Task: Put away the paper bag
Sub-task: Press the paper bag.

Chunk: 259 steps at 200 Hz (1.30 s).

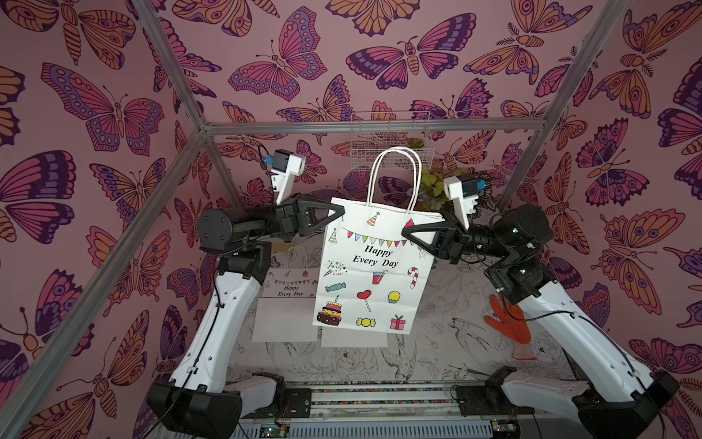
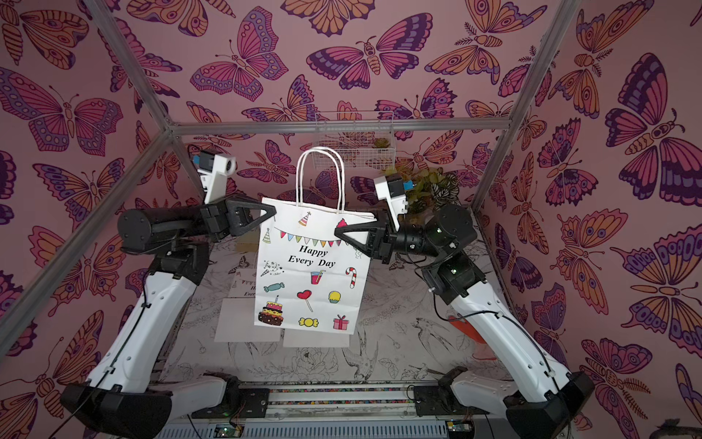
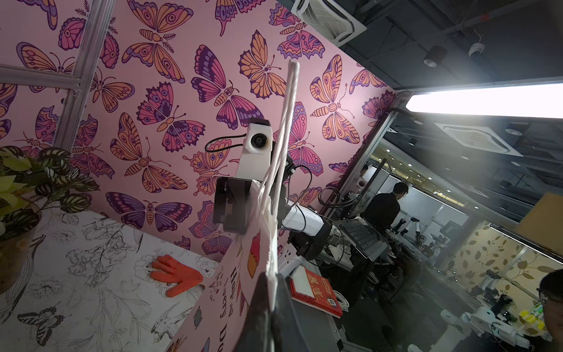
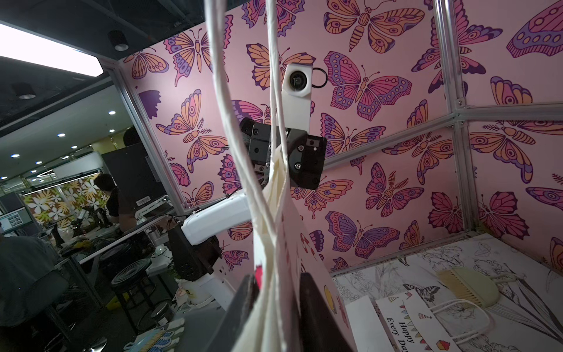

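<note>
Bag (image 1: 374,273) half-hides R gripper (image 1: 405,232) (maybe clamped).

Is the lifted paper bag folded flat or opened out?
Folded flat. The paper bag hangs from the left gripper, right gripper astride its other edge; wrist views show its top as a thin closed edge.

Pink wallpaper (image 1: 114,114) printed with purple and orange butterflies covers the left, right and far walls in both top views. Silver frame bars (image 1: 372,127) cross the upper middle. The tabletop (image 1: 437,353), lower centre, bears black-and-white flower and bird drawings. In the left wrist view a bright light strip (image 3: 487,100) glows under a dark ceiling (image 3: 457,30).
</note>
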Tool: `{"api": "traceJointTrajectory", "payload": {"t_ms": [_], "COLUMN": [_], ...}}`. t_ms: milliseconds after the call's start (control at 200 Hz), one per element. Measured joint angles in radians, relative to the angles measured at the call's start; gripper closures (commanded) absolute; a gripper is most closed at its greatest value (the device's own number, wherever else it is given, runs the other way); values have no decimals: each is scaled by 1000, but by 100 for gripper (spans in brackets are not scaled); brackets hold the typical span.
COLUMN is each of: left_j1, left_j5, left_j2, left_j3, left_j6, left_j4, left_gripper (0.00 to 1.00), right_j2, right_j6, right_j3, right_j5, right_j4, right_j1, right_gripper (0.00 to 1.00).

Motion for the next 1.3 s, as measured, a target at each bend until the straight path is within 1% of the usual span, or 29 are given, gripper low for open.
{"api": "traceJointTrajectory", "payload": {"t_ms": [105, 130, 175, 220, 245, 310, 350, 400, 451, 496, 576, 616, 676, 791, 856, 911, 1071, 1191, 1297], "left_j1": [0, 0, 0, -1, -2, -5, -6, -6, -6, -6, -6, -6, -6, -8, -8, -8, -8, -8, -8], "left_j5": [-5, -8, -9, -11, -11, -14, -16, -20, -31, -48, -92, -120, -173, -305, -370, -410, -428, -428, -407], "left_j2": [-4, -7, -13, -18, -21, -29, -34, -45, -61, -81, -130, -157, -201, -291, -325, -340, -343, -371, -383], "left_j3": [-5, -9, -14, -20, -24, -33, -38, -44, -51, -57, -71, -83, -109, -205, -257, -288, -341, -383, -389], "left_j6": [5, 6, 8, 12, 19, 18, 24, 37, 73, 108, 217, 269, 346, 495, 571, 625, 741, 816, 853], "left_j4": [-4, -5, -6, -5, -6, -8, -10, -19, -50, -90, -178, -212, -257, -315, -349, -374, -453, -524, -557], "left_gripper": [100, 97, 90, 79, 68, 34, 20, 8, 2, 0, 0, 1, 2, 2, 3, 3, 3, 4, 6], "right_j2": [-3, -4, -6, -8, -10, -17, -22, -30, -37, -39, -35, -30, -18, 5, 21, 37, 104, 175, 213], "right_j6": [-6, -6, -12, -16, -21, -41, -55, -79, -108, -140, -204, -234, -274, -269, -243, -219, -157, -129, -116], "right_j3": [0, 0, 0, 0, 0, 0, 0, 0, 2, 9, 39, 62, 97, 128, 129, 128, 134, 186, 243], "right_j5": [11, 13, 16, 19, 21, 30, 35, 39, 42, 41, 27, 5, -60, -211, -275, -314, -426, -489, -523], "right_j4": [-8, -11, -18, -27, -36, -66, -87, -121, -162, -208, -310, -361, -423, -452, -441, -421, -363, -356, -356], "right_j1": [3, 3, 3, 3, 4, 5, 5, 5, 5, 5, 1, -8, -37, -146, -200, -222, -227, -229, -229], "right_gripper": [97, 100, 100, 100, 100, 100, 100, 100, 100, 100, 100, 100, 100, 100, 100, 100, 100, 100, 100]}}
